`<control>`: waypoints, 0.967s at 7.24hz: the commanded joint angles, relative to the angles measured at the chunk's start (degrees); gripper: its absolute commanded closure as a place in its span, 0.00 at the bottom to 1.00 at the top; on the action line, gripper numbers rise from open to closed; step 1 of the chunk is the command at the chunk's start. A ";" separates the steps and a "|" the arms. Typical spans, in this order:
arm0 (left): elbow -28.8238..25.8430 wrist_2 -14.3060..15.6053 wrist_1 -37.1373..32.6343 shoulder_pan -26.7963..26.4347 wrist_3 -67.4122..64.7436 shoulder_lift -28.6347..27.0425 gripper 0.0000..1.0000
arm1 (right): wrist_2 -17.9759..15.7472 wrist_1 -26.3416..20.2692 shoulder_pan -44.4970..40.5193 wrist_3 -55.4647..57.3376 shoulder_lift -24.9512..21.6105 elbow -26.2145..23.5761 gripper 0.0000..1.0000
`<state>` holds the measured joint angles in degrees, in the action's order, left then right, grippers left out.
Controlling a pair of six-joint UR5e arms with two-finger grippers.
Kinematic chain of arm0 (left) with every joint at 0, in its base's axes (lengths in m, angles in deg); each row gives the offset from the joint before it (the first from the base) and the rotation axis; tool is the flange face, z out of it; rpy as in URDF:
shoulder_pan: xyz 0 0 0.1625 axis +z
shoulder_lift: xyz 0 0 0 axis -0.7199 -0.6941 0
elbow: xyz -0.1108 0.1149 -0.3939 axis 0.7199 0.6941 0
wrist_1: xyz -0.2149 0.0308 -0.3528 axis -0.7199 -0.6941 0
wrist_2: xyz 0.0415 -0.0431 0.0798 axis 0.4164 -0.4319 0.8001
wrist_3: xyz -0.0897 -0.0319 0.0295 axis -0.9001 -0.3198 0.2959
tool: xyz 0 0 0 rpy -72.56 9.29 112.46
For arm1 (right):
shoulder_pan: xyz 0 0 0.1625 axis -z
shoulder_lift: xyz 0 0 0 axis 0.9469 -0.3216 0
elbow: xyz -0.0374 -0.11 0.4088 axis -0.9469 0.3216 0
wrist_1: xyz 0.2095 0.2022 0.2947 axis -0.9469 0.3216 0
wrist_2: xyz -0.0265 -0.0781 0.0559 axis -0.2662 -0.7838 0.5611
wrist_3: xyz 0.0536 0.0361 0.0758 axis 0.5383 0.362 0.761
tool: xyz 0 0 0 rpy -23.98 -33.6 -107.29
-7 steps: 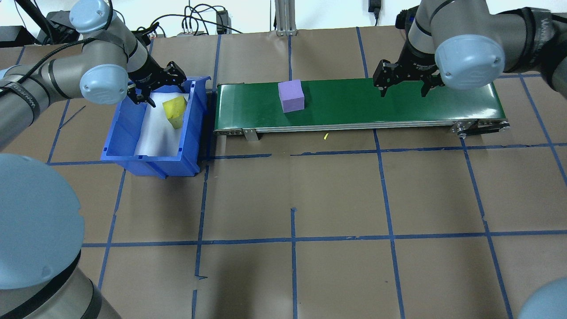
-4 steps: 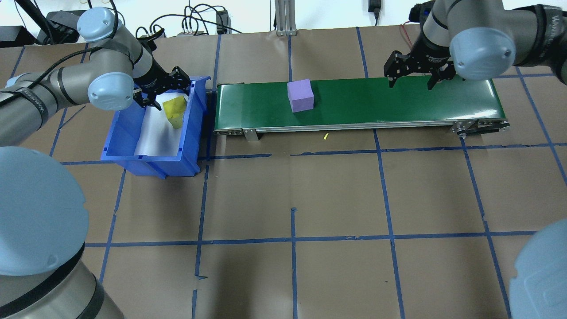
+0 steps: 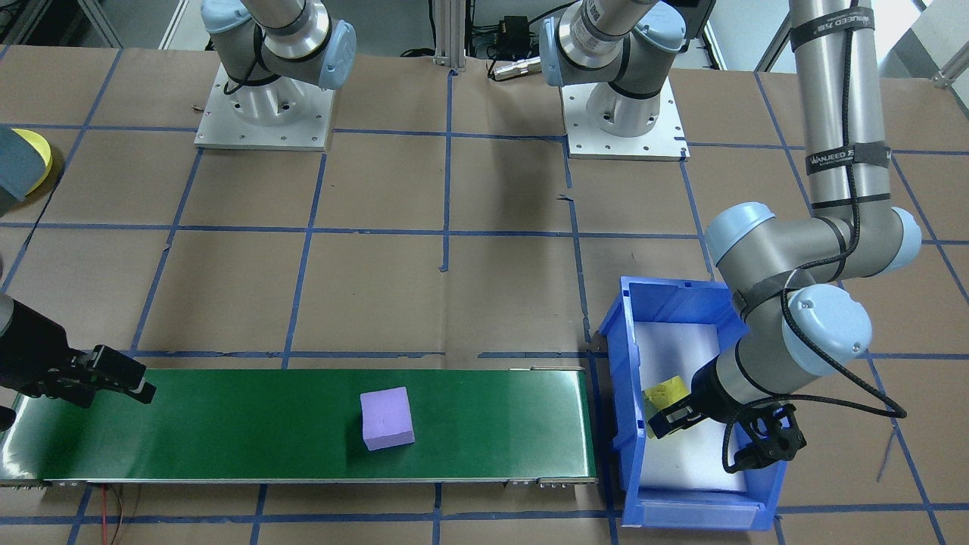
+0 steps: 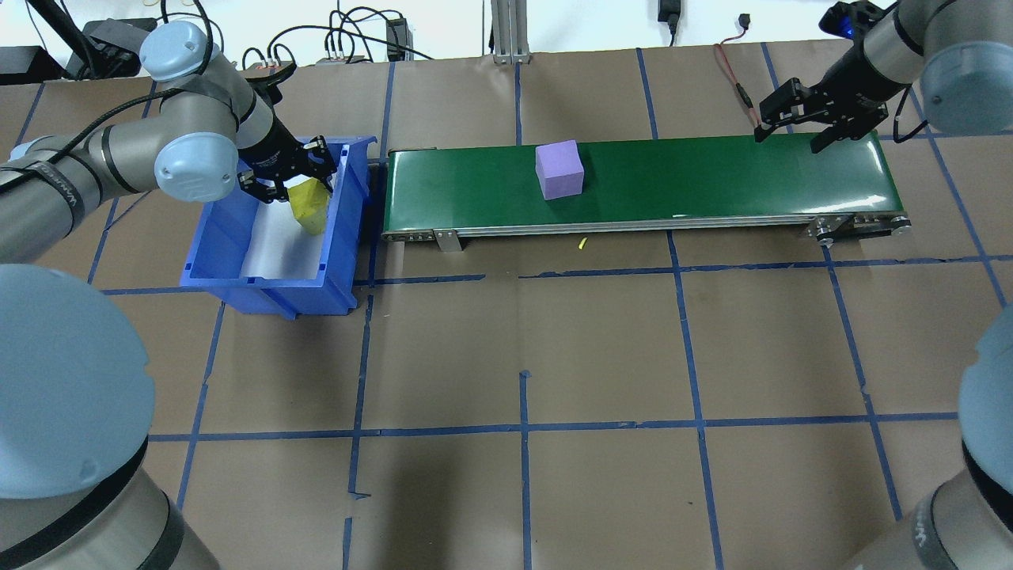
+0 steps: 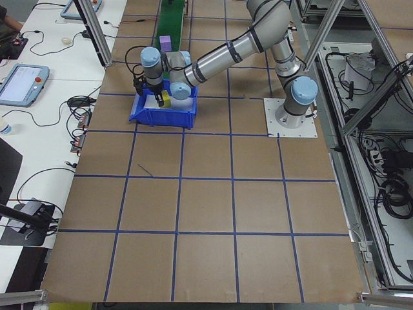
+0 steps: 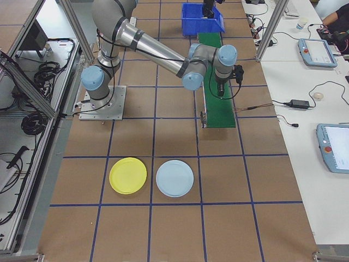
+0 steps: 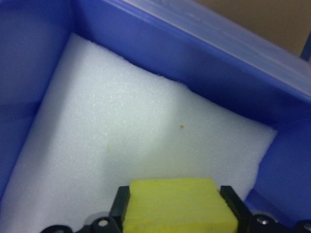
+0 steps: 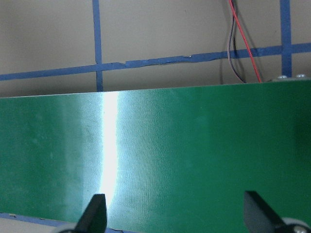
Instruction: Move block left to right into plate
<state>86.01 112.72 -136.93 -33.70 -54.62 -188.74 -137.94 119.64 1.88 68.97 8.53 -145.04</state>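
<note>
Within 1 second, left gripper [image 4: 289,184] dropped over yellow block [image 4: 309,204] in bin [image 4: 261,281], fingers flanking it, grip unconfirmed; purple block [image 4: 559,169] rode belt [image 4: 712,186] toward spread-open right gripper [image 4: 819,119], plate [image 6: 127,175] well apart.

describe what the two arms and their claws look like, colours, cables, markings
Both arms are silver-grey metal tubes with pale blue round joint caps. The left arm carries a black cable held by black straps, one with pale lettering. The left claw and right claw are black, each with two fingers. The bases sit on white square plates.
</note>
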 commanded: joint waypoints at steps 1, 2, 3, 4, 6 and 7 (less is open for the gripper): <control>-1.26 0.14 -3.63 1.08 2.97 3.61 0.65 | 0.70 -2.51 0.98 -4.73 1.79 1.92 0.00; -3.18 0.32 -7.55 1.17 3.33 5.72 0.66 | 0.27 -2.44 0.98 -6.91 1.89 1.58 0.00; -6.68 0.93 -11.59 1.17 3.34 6.44 0.67 | -0.43 -2.44 0.98 -6.85 1.63 1.31 0.01; -8.80 0.67 -12.24 -0.57 3.42 7.23 0.68 | -0.44 -2.35 0.98 -6.76 1.45 1.14 0.01; -9.44 1.11 -11.19 -9.59 2.90 6.98 0.69 | -0.18 -2.00 0.98 -7.02 1.18 0.00 0.01; -9.44 1.98 -10.50 -12.51 3.51 5.84 0.69 | -0.18 -1.91 0.98 -6.94 1.18 -0.01 0.01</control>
<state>76.79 113.93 -148.04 -41.85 -51.43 -181.94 -138.16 117.57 2.86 62.04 9.78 -144.74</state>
